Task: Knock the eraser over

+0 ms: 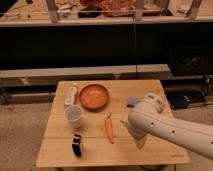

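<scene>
The eraser [76,145] is a small black block with a pale band, standing upright near the front left of the wooden table [60,156]. My gripper [141,142] hangs at the end of the white arm [165,127] over the front right of the table. It is just right of the carrot [109,129] and well to the right of the eraser, not touching it.
A white cup [73,116] stands just behind the eraser. An orange plate [94,96] and a white bottle lie at the back. A blue sponge [132,102] peeks out behind the arm. Shelving stands behind the table.
</scene>
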Motion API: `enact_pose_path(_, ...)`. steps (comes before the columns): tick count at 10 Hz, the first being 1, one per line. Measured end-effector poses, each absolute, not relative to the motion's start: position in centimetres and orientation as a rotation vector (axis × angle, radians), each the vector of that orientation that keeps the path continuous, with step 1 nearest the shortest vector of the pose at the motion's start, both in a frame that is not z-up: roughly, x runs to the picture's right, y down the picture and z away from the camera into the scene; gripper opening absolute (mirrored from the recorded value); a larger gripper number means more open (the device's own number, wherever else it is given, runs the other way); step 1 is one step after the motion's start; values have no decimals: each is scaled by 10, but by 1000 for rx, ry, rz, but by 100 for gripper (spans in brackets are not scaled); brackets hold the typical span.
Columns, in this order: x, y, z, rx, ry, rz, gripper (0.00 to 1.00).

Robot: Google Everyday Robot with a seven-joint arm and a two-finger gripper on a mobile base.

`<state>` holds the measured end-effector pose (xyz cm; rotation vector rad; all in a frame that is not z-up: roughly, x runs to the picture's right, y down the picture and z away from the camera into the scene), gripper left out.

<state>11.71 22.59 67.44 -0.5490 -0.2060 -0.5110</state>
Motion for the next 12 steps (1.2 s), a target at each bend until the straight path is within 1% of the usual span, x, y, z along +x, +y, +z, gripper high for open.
enact_pose_path(3,98,251,677,-563,-266,-566,80)
enact_pose_path(8,71,271,682,-577,-334,-606,80)
enact_pose_path(12,75,282,683,-585,-385,-625,79)
